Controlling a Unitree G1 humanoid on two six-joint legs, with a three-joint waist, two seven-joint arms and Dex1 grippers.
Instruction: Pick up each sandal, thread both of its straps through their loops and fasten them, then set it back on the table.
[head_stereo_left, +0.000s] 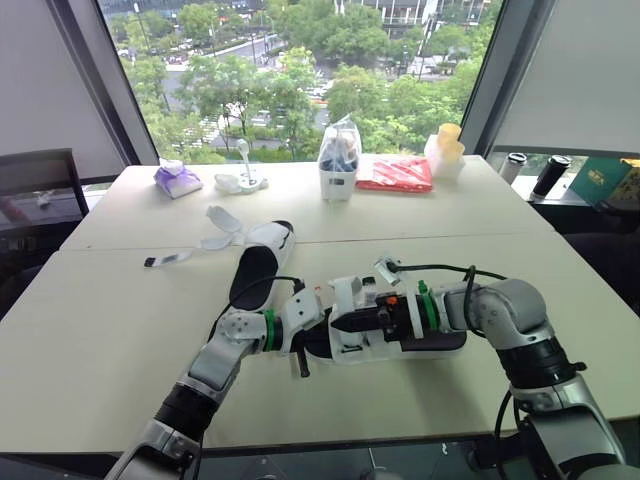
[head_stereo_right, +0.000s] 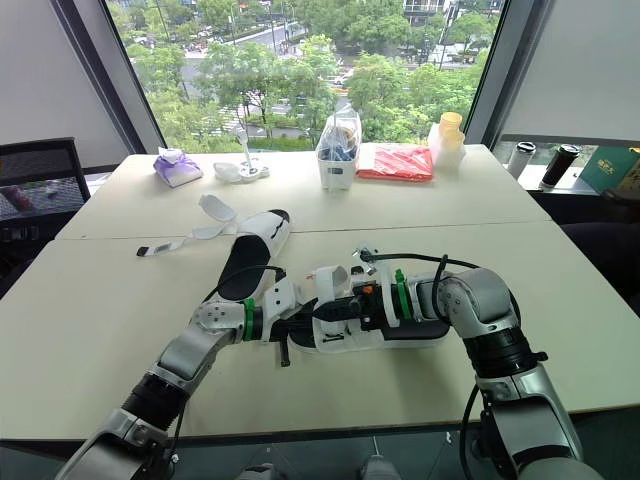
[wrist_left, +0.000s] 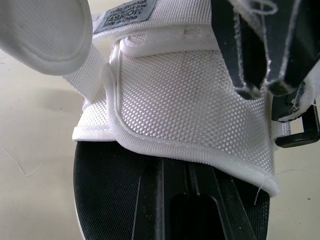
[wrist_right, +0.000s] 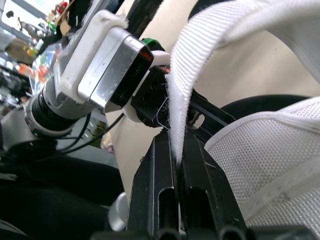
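Working on the near sandal (head_stereo_left: 432, 343), sitting low at near centre of the surface (head_stereo_left: 100, 330), between both arms. Pinching its white strap (wrist_right: 186, 85) with the right pincer (wrist_right: 176, 155), pressed together on the webbing's edge and reaching in from the right. Holding that strap raised and curving over the mesh upper (wrist_left: 190, 95), just beside a black loop (wrist_left: 300, 136). Reaching in from the left with the left pincer (wrist_left: 187, 172), tucking under the rim of the mesh upper, above the black footbed; pressed together. Meeting the right pincer almost tip to tip at the sandal's left end. Showing the second sandal (head_stereo_left: 262, 262) farther back and left of centre, resting flat on the surface, well apart from both pincers, with two straps (head_stereo_left: 222, 222) lying loose and trailing out to the left. Showing a white basket (head_stereo_left: 338, 170), a red bag (head_stereo_left: 395, 173) and a purple packet (head_stereo_left: 177, 180) along the far side.
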